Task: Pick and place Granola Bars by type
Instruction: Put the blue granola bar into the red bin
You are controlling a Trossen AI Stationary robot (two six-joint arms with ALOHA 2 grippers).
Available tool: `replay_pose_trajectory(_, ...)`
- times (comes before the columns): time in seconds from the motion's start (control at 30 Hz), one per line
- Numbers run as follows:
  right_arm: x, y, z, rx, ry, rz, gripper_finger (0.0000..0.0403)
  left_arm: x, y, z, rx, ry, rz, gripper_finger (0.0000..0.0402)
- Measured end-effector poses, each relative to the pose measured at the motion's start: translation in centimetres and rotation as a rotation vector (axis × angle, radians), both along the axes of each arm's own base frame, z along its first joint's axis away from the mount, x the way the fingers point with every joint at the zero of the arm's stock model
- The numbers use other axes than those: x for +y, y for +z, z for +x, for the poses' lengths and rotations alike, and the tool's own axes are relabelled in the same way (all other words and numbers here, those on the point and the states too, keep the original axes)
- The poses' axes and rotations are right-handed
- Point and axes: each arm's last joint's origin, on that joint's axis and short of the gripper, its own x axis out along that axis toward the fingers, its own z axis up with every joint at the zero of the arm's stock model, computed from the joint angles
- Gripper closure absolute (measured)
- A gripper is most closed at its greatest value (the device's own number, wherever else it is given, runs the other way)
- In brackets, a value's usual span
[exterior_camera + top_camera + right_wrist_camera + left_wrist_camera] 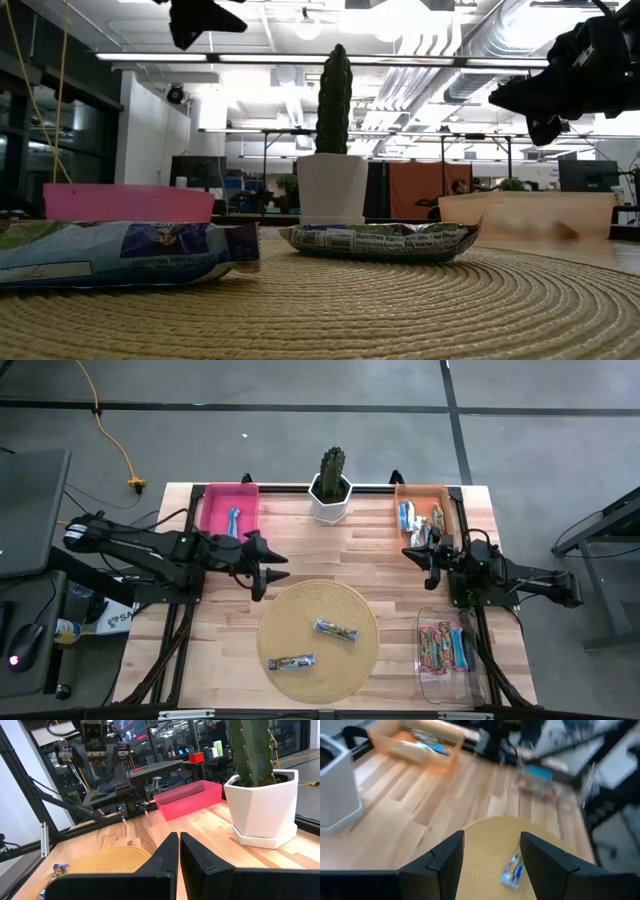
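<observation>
Two granola bars lie flat on the round woven mat (318,640): a blue one (335,630) and a blue-and-tan one (291,662). In the low view they show at centre (380,240) and at left (120,252). My left gripper (268,573) is open and hovers above the table just past the mat's far-left rim; in its wrist view (492,837) a blue bar (512,870) lies ahead of it. My right gripper (412,555) is shut and empty, raised beside the orange bin (447,510).
A pink bin (215,510) at the far left holds one blue bar (235,520). The orange bin at the far right holds several bars. A clear bin (430,678) at the near right holds multicoloured bars. A cactus in a white pot (331,495) stands at the far middle.
</observation>
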Motion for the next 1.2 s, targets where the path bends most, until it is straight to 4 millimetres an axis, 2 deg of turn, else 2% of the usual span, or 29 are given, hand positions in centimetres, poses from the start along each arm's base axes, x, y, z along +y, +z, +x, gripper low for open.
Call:
replay_pose_trajectory(0.2,0.0,0.0,0.0,0.000,0.001,0.000,0.0402,-0.4,-1.5,1.6,0.078,-0.125,0.175,0.0211)
replay_pose_trajectory(0.33,0.0,0.0,0.0,0.001,0.002,0.000,0.0402,-0.8,-3.2,3.1,0.151,-0.227,0.245,0.0211)
replay_pose_trajectory(0.57,0.0,0.0,0.0,0.001,0.002,0.000,0.0402,-1.9,-7.1,6.1,0.262,-0.416,0.155,0.0211)
replay_pose_trajectory(0.77,0.0,-0.1,0.1,0.011,0.002,0.002,0.0402,-2.3,-10.4,8.4,0.316,-0.434,0.135,0.0211)
replay_pose_trajectory(0.9,0.0,-0.1,0.1,0.010,0.002,0.002,0.0402,-2.5,-11.5,9.2,0.319,-0.445,0.135,0.0208)
replay_pose_trajectory(1.0,0.0,-0.1,0.1,0.014,0.002,0.003,0.0402,-2.6,-12.1,9.6,0.310,-0.479,0.153,0.0190)
replay_pose_trajectory(1.2,0.0,-0.2,0.1,0.020,0.002,0.004,0.0402,-2.7,-13.0,10.4,0.291,-0.532,0.231,0.0128)
